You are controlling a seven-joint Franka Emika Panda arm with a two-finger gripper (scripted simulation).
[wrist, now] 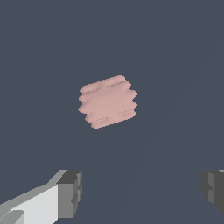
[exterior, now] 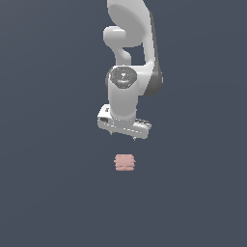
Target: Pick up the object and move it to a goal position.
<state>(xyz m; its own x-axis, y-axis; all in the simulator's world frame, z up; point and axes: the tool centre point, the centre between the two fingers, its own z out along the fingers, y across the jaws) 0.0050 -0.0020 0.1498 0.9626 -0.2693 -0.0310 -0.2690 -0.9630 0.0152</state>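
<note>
- Pincer (exterior: 123, 136) wide open, holding nothing.
- Pink block (exterior: 125, 162) on the dark surface (exterior: 53, 193), apart from the fingers (wrist: 70, 193).

Your arm (exterior: 129, 53) is glossy white with rounded links and dark grey bands at the joints. One joint has a round grey cap with a tiny green dot. The white gripper (exterior: 123, 137) ends in grey ridged fingers (wrist: 70, 193).
</note>
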